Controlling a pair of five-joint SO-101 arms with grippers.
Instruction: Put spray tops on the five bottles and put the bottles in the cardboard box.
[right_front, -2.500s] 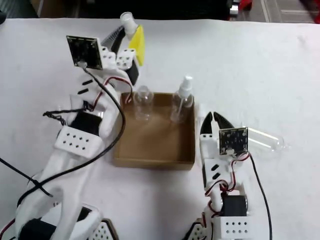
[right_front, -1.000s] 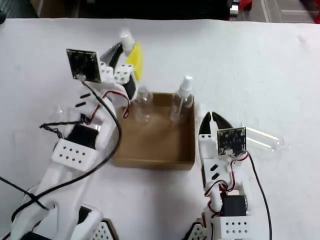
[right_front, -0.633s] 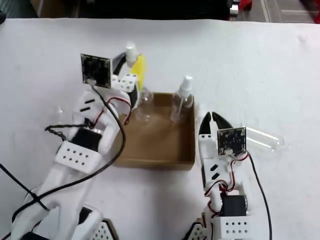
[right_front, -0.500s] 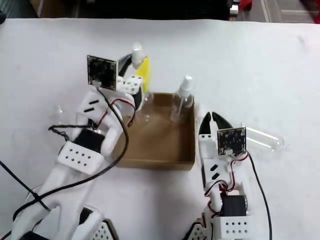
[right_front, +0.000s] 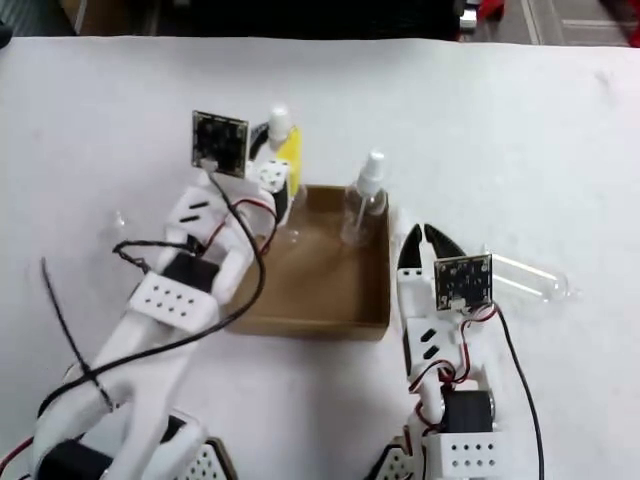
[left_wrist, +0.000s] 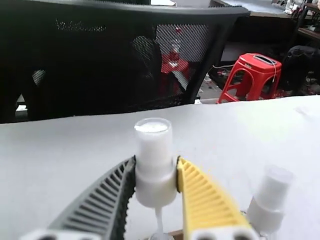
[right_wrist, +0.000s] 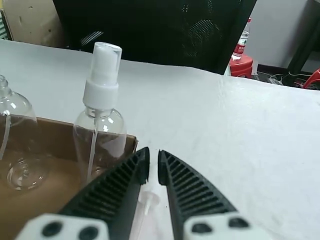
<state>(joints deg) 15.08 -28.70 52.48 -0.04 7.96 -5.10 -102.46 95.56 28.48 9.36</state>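
Observation:
My left gripper (right_front: 281, 138) is shut on a white spray top (right_front: 278, 117), held upright above the far left corner of the cardboard box (right_front: 310, 322). In the left wrist view the spray top (left_wrist: 153, 162) sits between the grey and yellow fingers, its thin tube hanging down. Under it an uncapped clear bottle (right_wrist: 15, 145) stands in the box, partly hidden in the high view. A second bottle (right_front: 364, 205) with its spray top on stands in the far right corner. My right gripper (right_front: 425, 238) rests open beside the box's right wall, with nothing in it (right_wrist: 153, 165).
A clear uncapped bottle (right_front: 525, 275) lies on the white table to the right of my right gripper. Part of another clear bottle (right_front: 118, 224) shows left of the left arm. A black mesh chair (left_wrist: 125, 65) stands beyond the table's far edge.
My left arm has carried the spray top to the right and nearer the box, from left of the open bottle to about above it. The right arm has not moved.

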